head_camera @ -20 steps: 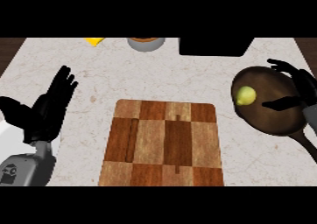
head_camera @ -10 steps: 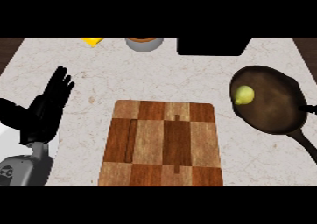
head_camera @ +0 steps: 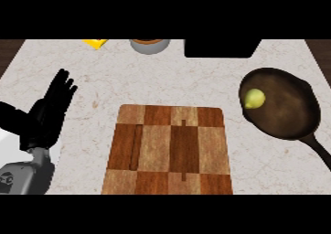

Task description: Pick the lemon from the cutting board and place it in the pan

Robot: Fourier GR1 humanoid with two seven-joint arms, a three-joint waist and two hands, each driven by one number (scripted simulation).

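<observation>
Head view, 1 of 1. L hand (head_camera: 46, 114): black, at view's left side, resting open; fingers straight, slightly spread, tips pointing up-view, thumb out to the left. It holds nothing and touches no item. Its grey forearm (head_camera: 19, 173) comes in at the lower-left corner. The lemon (head_camera: 254, 97): yellow-green, round, lying inside the pan (head_camera: 290, 109), on the pan's left part, close to the rim. Pan: dark, round, on the counter (head_camera: 195, 82) at view's right, w/ a thin handle (head_camera: 323, 153) running down-right toward the view's edge. The cutting board (head_camera: 169, 148): wood, light & dark blocks in checker pattern, approx. centre to lower-centre, between L hand and pan, apart from both. Counter: pale, marbled top. Along its far edge, left to right: a yellow obj. (head_camera: 95, 43), partly cut off, type can't tell; a grey container (head_camera: 150, 45), round, brownish on top; a black obj. (head_camera: 219, 48), flat-sided, type can't tell.
</observation>
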